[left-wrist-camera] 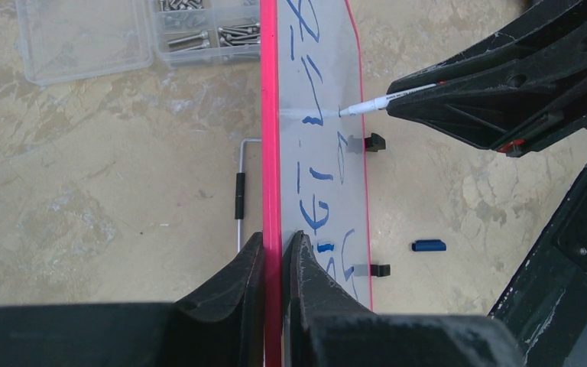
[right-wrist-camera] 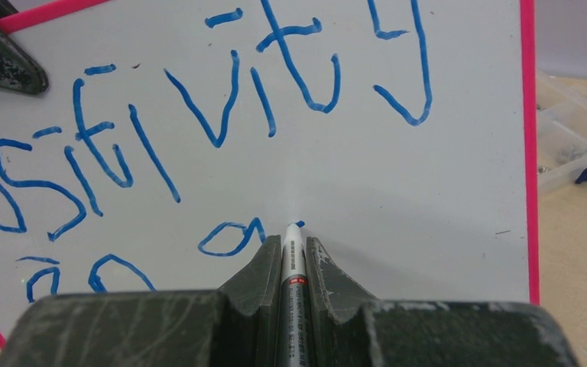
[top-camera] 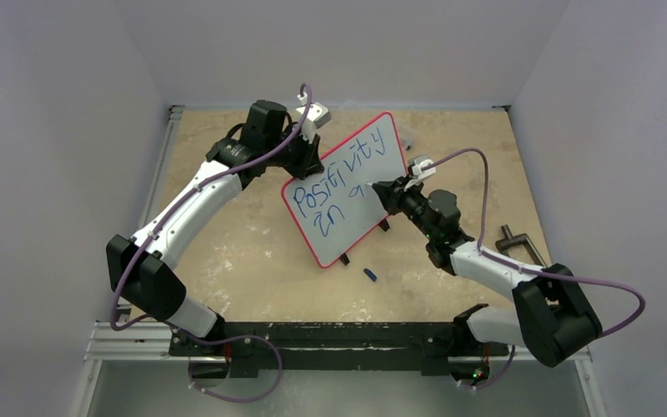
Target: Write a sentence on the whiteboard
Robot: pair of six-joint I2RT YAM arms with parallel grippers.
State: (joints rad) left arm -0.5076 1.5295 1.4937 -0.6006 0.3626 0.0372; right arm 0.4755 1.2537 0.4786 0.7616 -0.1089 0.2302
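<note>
While the left gripper [left-wrist-camera: 275, 238] clamps the upper edge of the glossy white, red-framed whiteboard [top-camera: 347, 187], which stands well inside the tan table's [top-camera: 252, 261] edges, the right gripper [right-wrist-camera: 294, 245] pinches a slim white marker [right-wrist-camera: 294, 271] with its tip on the second line. Blank surface lies rightward along the board's long axis.

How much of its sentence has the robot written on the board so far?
Done: "Positivity" in blue fills the top line of the red-framed white whiteboard, with "in" below. In hand: the right fingers grip a white marker, its tip at the board beside a round letter, while the left fingers clamp the red frame. Left: the remaining words; the second line has plenty of bare white.
</note>
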